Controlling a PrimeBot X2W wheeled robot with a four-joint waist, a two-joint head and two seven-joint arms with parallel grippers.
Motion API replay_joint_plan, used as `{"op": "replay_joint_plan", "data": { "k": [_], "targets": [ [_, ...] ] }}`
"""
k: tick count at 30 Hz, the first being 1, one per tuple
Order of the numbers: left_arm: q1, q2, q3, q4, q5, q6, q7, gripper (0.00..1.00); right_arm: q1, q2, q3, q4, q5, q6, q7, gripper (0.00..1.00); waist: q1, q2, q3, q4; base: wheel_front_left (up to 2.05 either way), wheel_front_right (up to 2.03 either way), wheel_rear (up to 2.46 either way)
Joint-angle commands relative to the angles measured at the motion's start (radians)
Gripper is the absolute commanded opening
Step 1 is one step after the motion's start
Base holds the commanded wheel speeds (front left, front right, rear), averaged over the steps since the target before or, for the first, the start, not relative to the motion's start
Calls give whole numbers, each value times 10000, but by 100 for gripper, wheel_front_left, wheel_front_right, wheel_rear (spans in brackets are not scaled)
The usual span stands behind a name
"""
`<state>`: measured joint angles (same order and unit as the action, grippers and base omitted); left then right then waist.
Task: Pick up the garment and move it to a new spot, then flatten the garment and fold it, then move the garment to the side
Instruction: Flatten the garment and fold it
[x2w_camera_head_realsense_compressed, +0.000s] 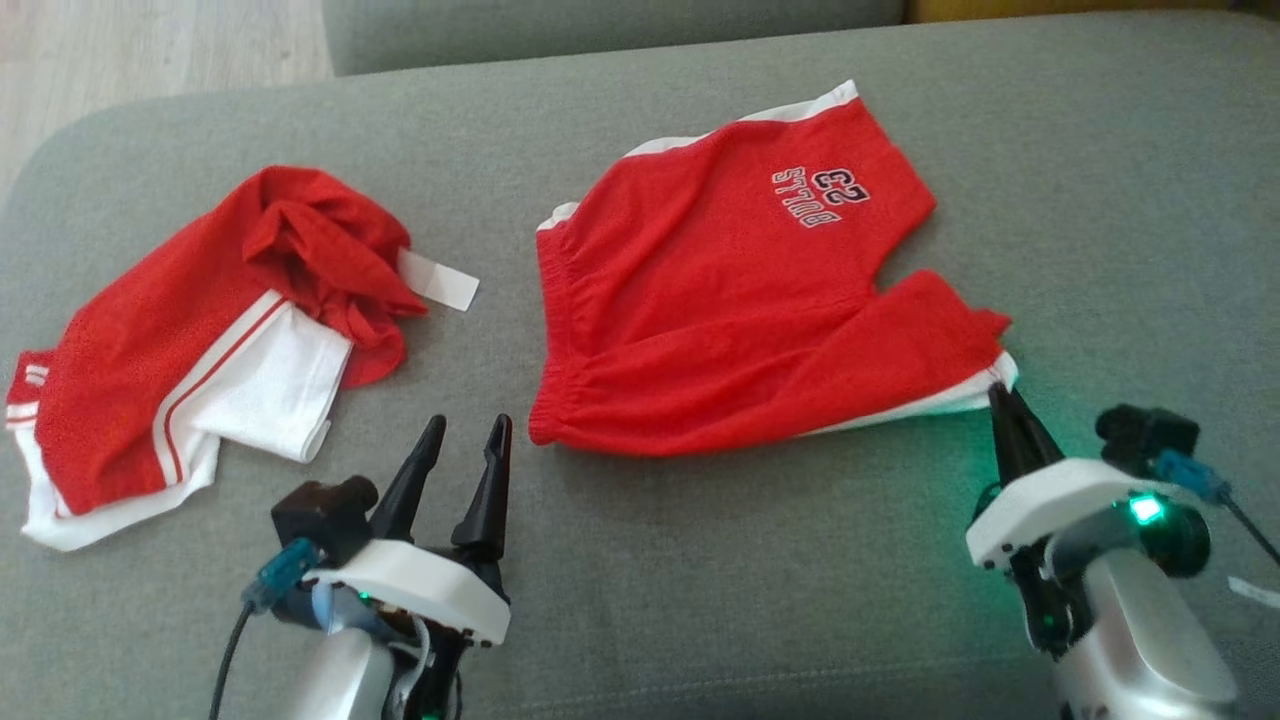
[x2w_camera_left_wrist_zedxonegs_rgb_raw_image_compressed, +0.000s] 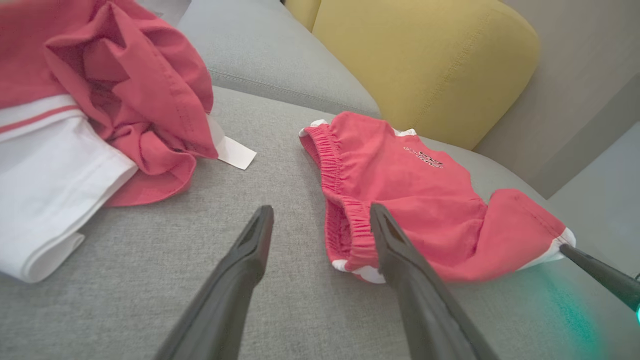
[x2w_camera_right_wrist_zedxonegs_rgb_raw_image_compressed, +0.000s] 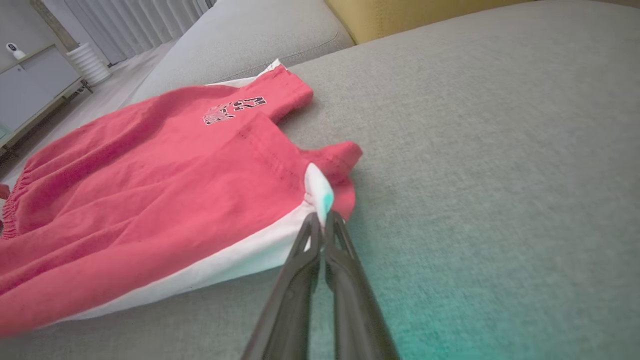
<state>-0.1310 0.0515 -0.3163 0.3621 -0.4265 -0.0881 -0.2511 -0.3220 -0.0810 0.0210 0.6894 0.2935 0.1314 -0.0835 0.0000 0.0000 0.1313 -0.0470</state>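
The garment (x2w_camera_head_realsense_compressed: 740, 290) is a pair of red shorts with white side stripes and a printed logo, spread on the grey sofa seat (x2w_camera_head_realsense_compressed: 760, 560). My right gripper (x2w_camera_head_realsense_compressed: 1000, 392) is shut on the white corner of its near leg hem (x2w_camera_right_wrist_zedxonegs_rgb_raw_image_compressed: 319, 192), which is lifted a little. The shorts (x2w_camera_left_wrist_zedxonegs_rgb_raw_image_compressed: 415, 200) lie to the right of my left gripper (x2w_camera_left_wrist_zedxonegs_rgb_raw_image_compressed: 320, 220) in the left wrist view, their elastic waistband close to its right finger. My left gripper (x2w_camera_head_realsense_compressed: 470, 428) is open and holds nothing, just left of the waistband corner. The right fingertip (x2w_camera_left_wrist_zedxonegs_rgb_raw_image_compressed: 595, 267) touches the hem.
A second red and white garment (x2w_camera_head_realsense_compressed: 200, 350) lies crumpled at the left of the seat, with a white label (x2w_camera_head_realsense_compressed: 440, 282) sticking out. A yellow cushion (x2w_camera_left_wrist_zedxonegs_rgb_raw_image_compressed: 430, 55) and the sofa back (x2w_camera_head_realsense_compressed: 600, 30) stand behind.
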Motion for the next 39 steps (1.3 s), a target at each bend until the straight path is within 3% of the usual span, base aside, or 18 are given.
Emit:
{"op": "replay_joint_plan", "data": {
  "k": [1,9,15,26,36,38,39],
  "targets": [
    [-235,-11,264,-257,-51,38,-107,100,64,-120,130,-432,115,-7,-22,0,0,0,-81,-67,0,0,0],
    [-126,-12,103,-89,-51,29,-107,100,809,-52,-250,-1632,654,-7,663,0,0,0,-340,-241,0,0,0],
    [-289,49,-592,693,197,-166,-41,100,1081,5,-503,-2251,583,-7,1209,0,0,0,-414,-363,0,0,0],
    [-1602,373,-1793,2479,1493,-262,-44,100,1124,206,-652,-2906,508,-7,1858,0,0,0,-253,-616,0,0,0],
    [-2450,315,-2142,3283,1651,-362,-102,100,1127,272,-617,-3200,444,-7,2058,0,0,0,-13,-783,0,0,0],
    [-2487,333,-2203,3208,1656,-380,-103,75,1135,278,-640,-3224,423,-7,2082,0,0,0,17,-754,0,0,0],
    [-2509,347,-2223,3160,1659,-387,-104,50,1136,281,-654,-3237,411,-7,2092,0,0,0,34,-735,0,0,0]
  ]
}}
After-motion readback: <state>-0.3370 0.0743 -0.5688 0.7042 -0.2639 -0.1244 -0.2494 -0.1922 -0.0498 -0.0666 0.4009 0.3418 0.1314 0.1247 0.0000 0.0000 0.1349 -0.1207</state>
